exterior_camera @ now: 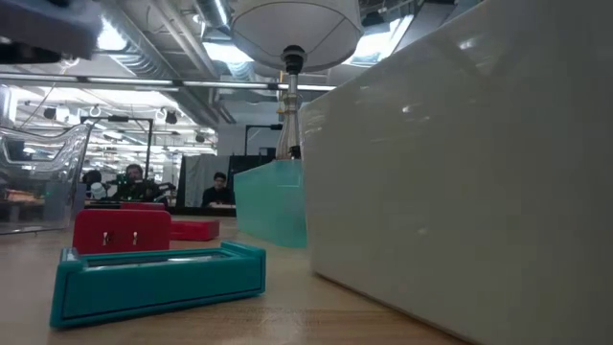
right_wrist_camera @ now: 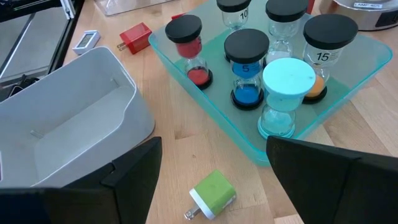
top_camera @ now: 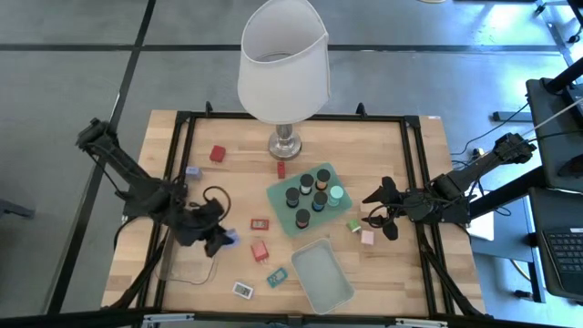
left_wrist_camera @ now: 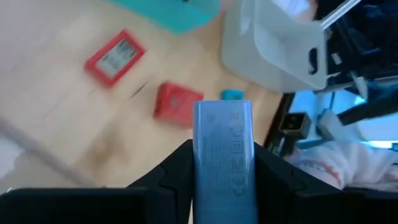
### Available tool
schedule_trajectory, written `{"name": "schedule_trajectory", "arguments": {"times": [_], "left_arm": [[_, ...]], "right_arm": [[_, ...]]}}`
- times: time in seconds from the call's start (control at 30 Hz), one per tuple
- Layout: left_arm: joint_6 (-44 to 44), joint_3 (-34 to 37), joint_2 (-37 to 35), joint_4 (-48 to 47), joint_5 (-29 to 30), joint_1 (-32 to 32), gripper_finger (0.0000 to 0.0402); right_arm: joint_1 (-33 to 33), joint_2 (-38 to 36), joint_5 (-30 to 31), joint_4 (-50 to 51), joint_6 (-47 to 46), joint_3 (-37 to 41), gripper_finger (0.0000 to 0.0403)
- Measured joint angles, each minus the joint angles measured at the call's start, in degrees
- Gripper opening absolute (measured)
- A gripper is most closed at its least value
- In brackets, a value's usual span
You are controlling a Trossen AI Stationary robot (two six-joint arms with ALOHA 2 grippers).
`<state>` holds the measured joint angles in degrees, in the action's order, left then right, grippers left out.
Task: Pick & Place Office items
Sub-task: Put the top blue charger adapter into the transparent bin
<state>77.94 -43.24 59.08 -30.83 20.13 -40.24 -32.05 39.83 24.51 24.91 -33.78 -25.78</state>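
Observation:
My left gripper (top_camera: 221, 239) is over the table's left-middle, shut on a pale blue block (left_wrist_camera: 224, 149). My right gripper (top_camera: 379, 210) hangs open right of the mint tray (top_camera: 278, 195), which holds several dark-topped hourglass cylinders (right_wrist_camera: 247, 68). A green block (right_wrist_camera: 211, 194) lies on the wood ahead of the right fingers, with a pink block (top_camera: 367, 237) beside it. A red block (top_camera: 260, 251), a flat red rectangle (top_camera: 260, 223), a teal one (top_camera: 278, 278) and a white one (top_camera: 242, 289) lie flat on the table. My left gripper pinches the pale blue block between its two fingers (left_wrist_camera: 171, 171), one on each long side (left_wrist_camera: 200, 168). The block's printed face shows between them and its free end (left_wrist_camera: 222, 109) sticks out past the fingertips. It is lifted clear.
A grey-white bin (top_camera: 322, 273) stands near the front edge, beside the mint tray. A white-shaded lamp (top_camera: 282, 68) stands at the far middle. A red block (top_camera: 217, 153), a lavender block (top_camera: 192, 171) and a small red piece (top_camera: 281, 169) lie far left. A black frame (top_camera: 414, 164) rims the table.

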Motion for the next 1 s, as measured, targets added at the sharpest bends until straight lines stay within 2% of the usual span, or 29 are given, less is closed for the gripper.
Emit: {"name": "schedule_trajectory", "arguments": {"times": [0.1,0.23,0.33,0.53,0.7,1.0], "left_arm": [[5.17,0.0,-0.54,-6.85,0.94,-3.32,0.0117],[16.54,0.0,-0.54,-20.0,1.29,-6.55,0.0118],[22.63,0.0,-0.54,-24.98,0.39,-8.04,0.012],[27.35,0.0,1.38,-28.09,-0.81,-9.3,0.0118],[28.18,0.0,6.14,-28.07,-3.68,-9.28,0.0121],[29.32,0.0,13.5,-31.07,-3.63,-7.23,0.0121]], "right_arm": [[0.02,0.0,0.0,-0.01,-0.02,0.0,0.0291],[0.01,-0.01,0.0,-0.01,-0.01,0.0,0.0291],[0.01,0.0,0.0,-0.01,-0.02,0.0,0.0291],[0.02,-0.01,0.0,-0.02,-0.02,0.0,0.0291],[0.02,0.0,0.0,0.0,-0.02,0.0,0.0291],[0.02,-0.02,0.0,-0.02,-0.02,0.0,0.0291]]}}
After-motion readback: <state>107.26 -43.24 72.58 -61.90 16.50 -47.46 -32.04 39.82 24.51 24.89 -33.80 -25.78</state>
